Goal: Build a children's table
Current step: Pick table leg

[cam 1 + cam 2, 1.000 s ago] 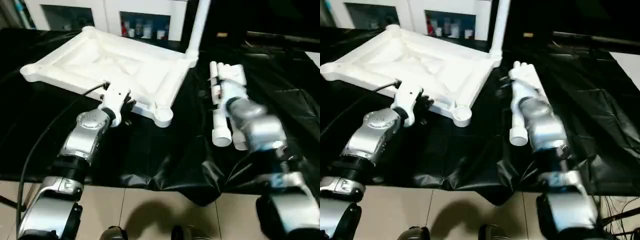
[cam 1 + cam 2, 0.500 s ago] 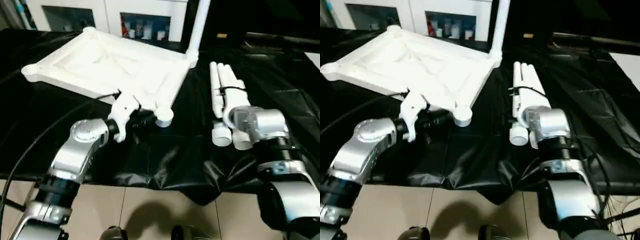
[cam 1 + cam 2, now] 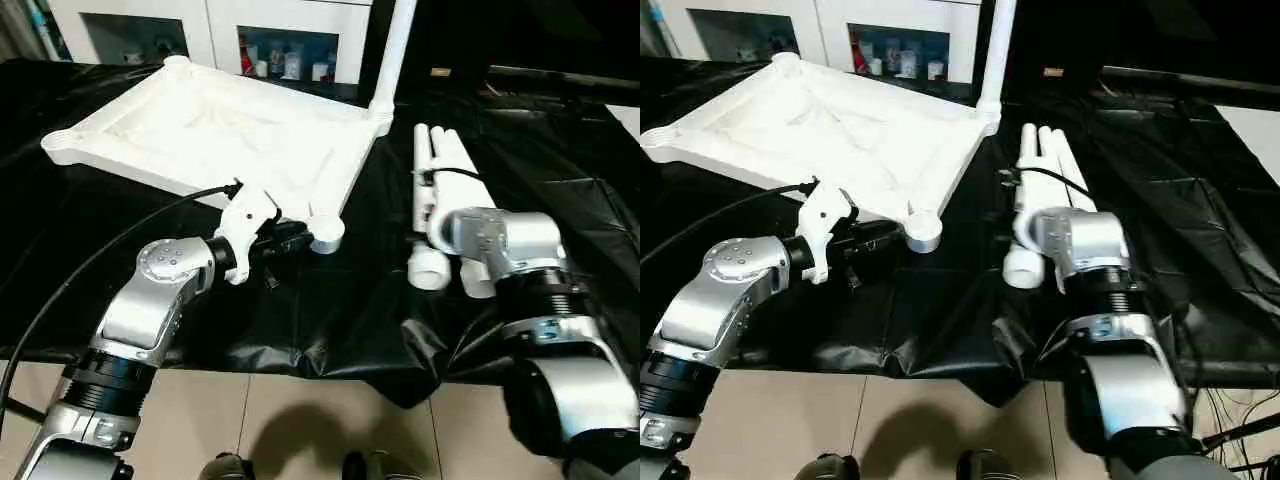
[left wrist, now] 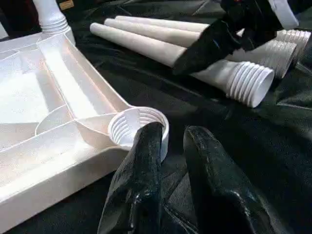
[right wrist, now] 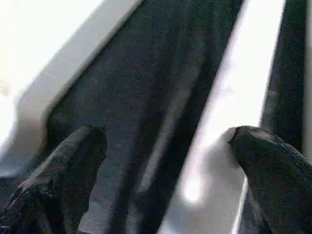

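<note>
The white tabletop (image 3: 215, 130) lies ribbed side up on the black sheet. One leg (image 3: 395, 45) stands upright in its far right corner socket. Three more legs (image 3: 445, 190) lie side by side to its right, threaded ends towards me. My left gripper (image 4: 173, 134) is shut and empty, one finger touching the rim of the near corner socket (image 4: 129, 126). That socket (image 3: 325, 235) is empty. My right gripper (image 5: 161, 141) is open, held low over the lying legs, with one leg (image 5: 229, 112) beside one finger. Its black fingers (image 4: 214, 41) cross above the legs.
The black sheet (image 3: 340, 320) hangs in wrinkled folds over the table's front edge. A glass-door cabinet (image 3: 285, 50) stands behind the table. A black cable (image 3: 90, 275) loops from my left wrist over the sheet. Beige floor tiles lie below.
My left gripper has slid right along the tabletop's near edge to the near corner socket. My right forearm has pulled back and turned, with its gripper down over the lying legs.
</note>
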Controlling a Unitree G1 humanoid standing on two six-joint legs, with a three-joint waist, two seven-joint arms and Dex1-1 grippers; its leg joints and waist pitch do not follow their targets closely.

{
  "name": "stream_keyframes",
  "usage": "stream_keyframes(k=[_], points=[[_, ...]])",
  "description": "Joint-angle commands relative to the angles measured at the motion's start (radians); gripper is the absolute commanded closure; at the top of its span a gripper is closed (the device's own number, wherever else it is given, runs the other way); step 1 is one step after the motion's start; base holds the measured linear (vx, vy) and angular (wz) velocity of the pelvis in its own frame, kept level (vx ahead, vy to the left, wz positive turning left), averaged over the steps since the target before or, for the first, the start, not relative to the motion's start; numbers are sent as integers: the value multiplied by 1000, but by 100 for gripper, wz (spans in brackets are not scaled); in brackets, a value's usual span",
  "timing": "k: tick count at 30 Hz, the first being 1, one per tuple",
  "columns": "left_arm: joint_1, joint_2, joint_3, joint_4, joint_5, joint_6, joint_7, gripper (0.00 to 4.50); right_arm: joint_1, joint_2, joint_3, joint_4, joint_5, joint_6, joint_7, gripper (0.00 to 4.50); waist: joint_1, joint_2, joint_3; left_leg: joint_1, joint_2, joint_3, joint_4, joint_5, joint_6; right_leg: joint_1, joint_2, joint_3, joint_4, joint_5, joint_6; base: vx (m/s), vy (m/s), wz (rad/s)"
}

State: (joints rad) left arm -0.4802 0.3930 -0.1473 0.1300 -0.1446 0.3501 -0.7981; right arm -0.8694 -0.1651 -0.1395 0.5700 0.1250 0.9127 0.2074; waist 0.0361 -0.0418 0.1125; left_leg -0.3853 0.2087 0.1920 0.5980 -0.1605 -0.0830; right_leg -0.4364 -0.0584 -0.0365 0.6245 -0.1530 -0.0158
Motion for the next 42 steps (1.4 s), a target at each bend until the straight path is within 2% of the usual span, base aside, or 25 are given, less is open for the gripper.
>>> stream_keyframes(k=[1,6,8,13,19,21,22,27,34,39,42], points=[[-9,5,-3,-25,2,11,-7,350,-28,-9,-29,-21,10,-25,-14,1,4,12,-99,22,8,-2,-57,-155,-28,62,-52,39,-65,-184,-178,0,0,0],[-11,9,-5,-28,-4,12,-6,350,-36,-27,-37,18,-22,-89,-67,1,4,12,-98,23,7,-2,-57,-172,-39,60,-51,39,-67,-216,-169,0,0,0],[-12,10,-5,-30,-5,12,-7,350,-42,-24,-64,40,-15,-121,-105,1,4,12,-98,24,6,-1,-56,-173,-42,59,-50,39,-67,-217,-166,0,0,0],[-15,10,-4,-27,-4,12,-10,350,-49,-20,-58,136,-21,-102,-126,1,2,10,-102,18,3,-1,-54,-151,-32,66,-49,38,-62,-175,-175,0,0,0],[-24,14,-5,-20,-2,10,-12,350,-72,-1,-97,253,21,-93,-117,1,1,11,-102,19,5,-1,-54,-158,-24,64,-50,37,-62,-175,-186,0,0,0],[-27,17,-4,-21,-3,11,-13,350,-82,3,-122,273,38,-91,-130,1,0,12,-101,21,6,-1,-54,-169,-28,63,-50,37,-62,-188,-185,0,0,0],[-27,17,-4,-21,-3,11,-13,350,-82,3,-122,273,38,-91,-130,1,1,9,-100,21,6,-1,-55,-175,-29,63,-50,36,-63,-196,-184,0,0,0],[-25,23,-1,-31,-8,18,-19,350,-110,-6,-153,324,63,-79,-141,1,2,11,-101,19,5,-2,-53,-170,-31,63,-51,37,-62,-199,-180,0,0,0],[-21,28,-15,-50,-22,54,-44,350,-124,-19,-181,395,77,-85,-153,65,4,10,-102,17,5,-1,-52,-155,-27,65,-51,36,-58,-170,-190,0,0,0],[-17,34,-33,-70,-26,80,-55,350,-132,-24,-186,421,82,-92,-155,108,4,10,-101,19,5,-1,-52,-172,-29,63,-52,35,-61,-200,-187,0,0,0],[-13,43,-57,-72,11,57,-54,350,-143,-30,-190,452,85,-110,-158,130,4,8,-101,18,5,-1,-52,-177,-30,63,-52,35,-63,-220,-179,0,0,0]])
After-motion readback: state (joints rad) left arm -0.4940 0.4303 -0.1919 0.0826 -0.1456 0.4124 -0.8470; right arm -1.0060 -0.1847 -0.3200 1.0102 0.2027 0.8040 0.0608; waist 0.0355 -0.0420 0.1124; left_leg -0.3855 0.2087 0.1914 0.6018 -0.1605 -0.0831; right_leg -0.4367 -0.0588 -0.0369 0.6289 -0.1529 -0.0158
